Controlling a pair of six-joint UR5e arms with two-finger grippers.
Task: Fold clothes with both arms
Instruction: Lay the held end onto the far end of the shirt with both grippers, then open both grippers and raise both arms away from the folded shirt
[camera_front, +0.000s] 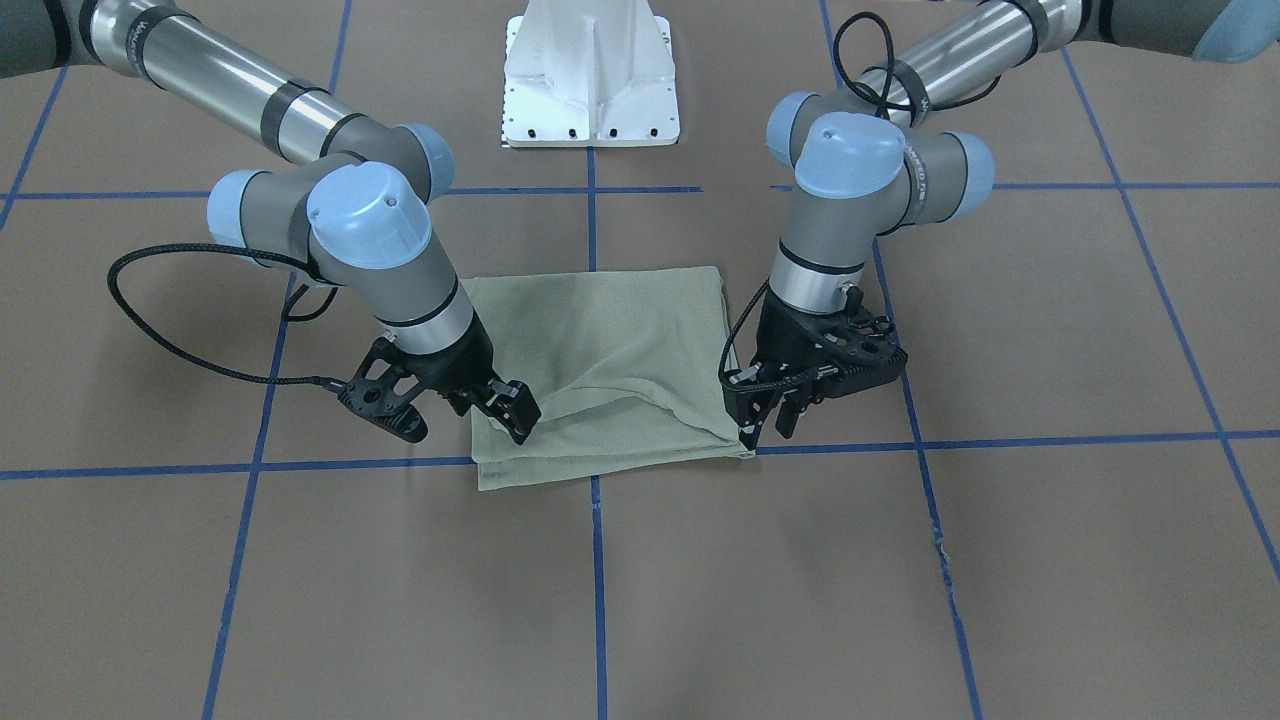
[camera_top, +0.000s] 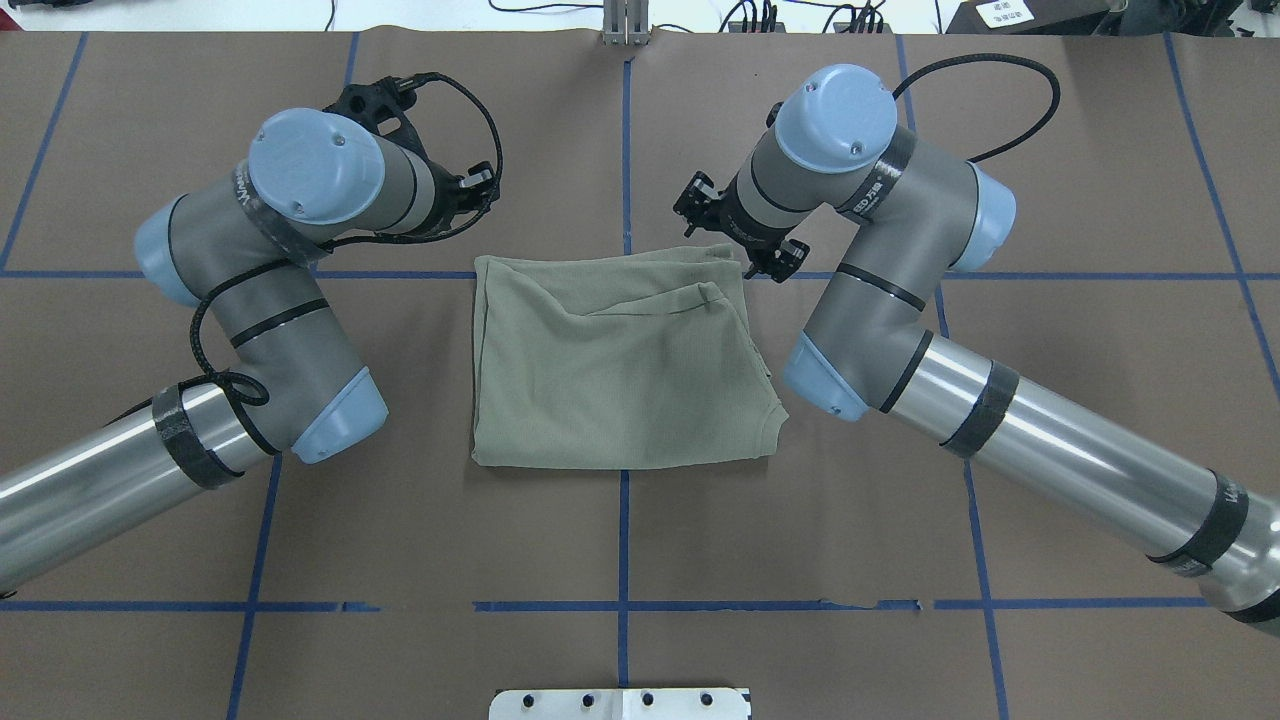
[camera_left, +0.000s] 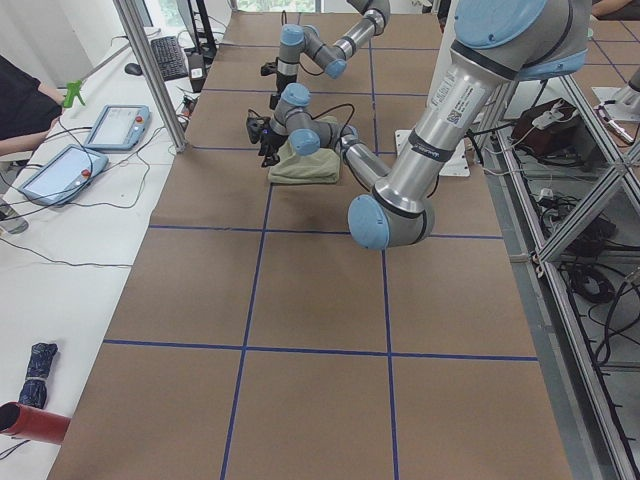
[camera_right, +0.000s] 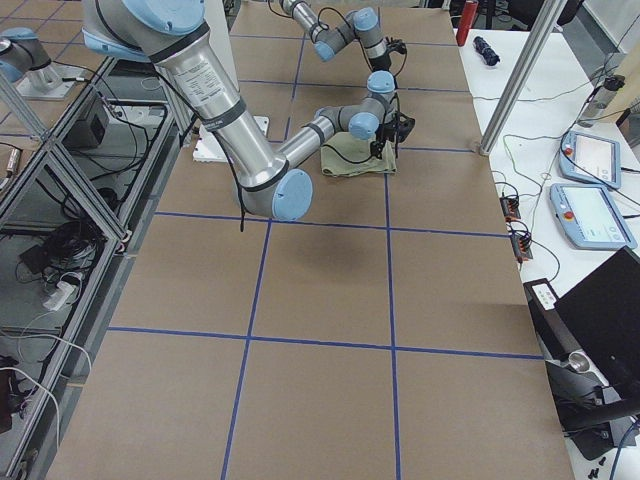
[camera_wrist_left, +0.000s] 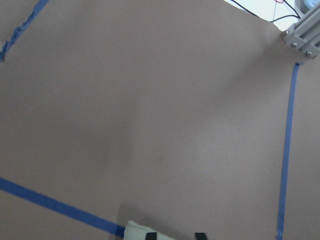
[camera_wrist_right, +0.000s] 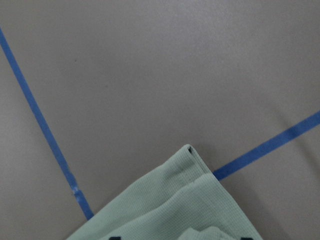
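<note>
Brown matte table (camera_front: 1000, 560) with a blue tape grid (camera_front: 595, 560), and the sage-green shirt (camera_front: 610, 340) sits mid-table, folded down to a squarish pad. I'd say most of the job is done. It's a soft, fine-ribbed knit, and the top layer is lumpy with a diagonal ridge (probably needs smoothing or one more fold). The right gripper (camera_front: 500, 405) hovers spread wide over one corner away from the base, grasping nothing. The left gripper (camera_front: 765, 425) is at the other, fingers slightly parted and empty.

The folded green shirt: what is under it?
Around the shirt, brown table paper shows, and blue tape lines pass beneath its edges. Its lower layers, and anything between them, are covered.
</note>
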